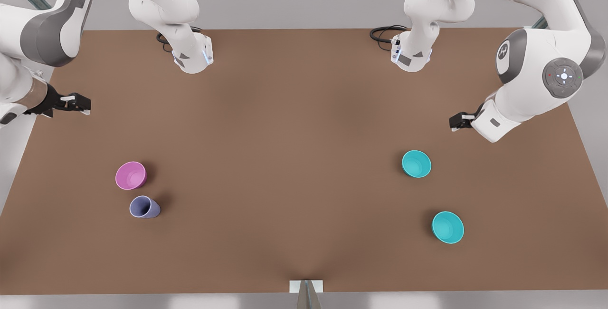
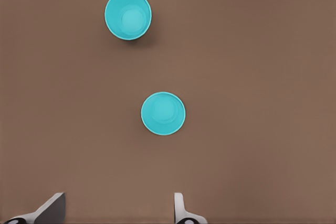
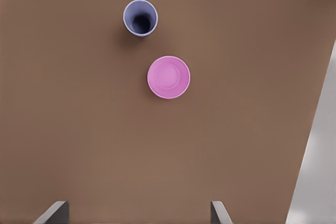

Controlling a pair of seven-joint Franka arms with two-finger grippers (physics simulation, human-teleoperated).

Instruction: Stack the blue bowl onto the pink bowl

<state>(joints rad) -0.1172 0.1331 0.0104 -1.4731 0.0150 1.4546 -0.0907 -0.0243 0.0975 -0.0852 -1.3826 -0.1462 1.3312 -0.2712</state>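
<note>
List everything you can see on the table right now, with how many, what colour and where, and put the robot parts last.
Small round turquoise-blue bowls: two, on the front view's right, one farther back, one nearer the front edge, apart.
Small round magenta-pink bowl: one, front view's left.
Taller lavender-blue cup: one, just in front of the pink bowl.
Brown table: one, under everything.
Left gripper: open, above the table behind the turquoise bowls, waiting.
Right gripper: open, above the table's edge behind the pink bowl, waiting.
</note>
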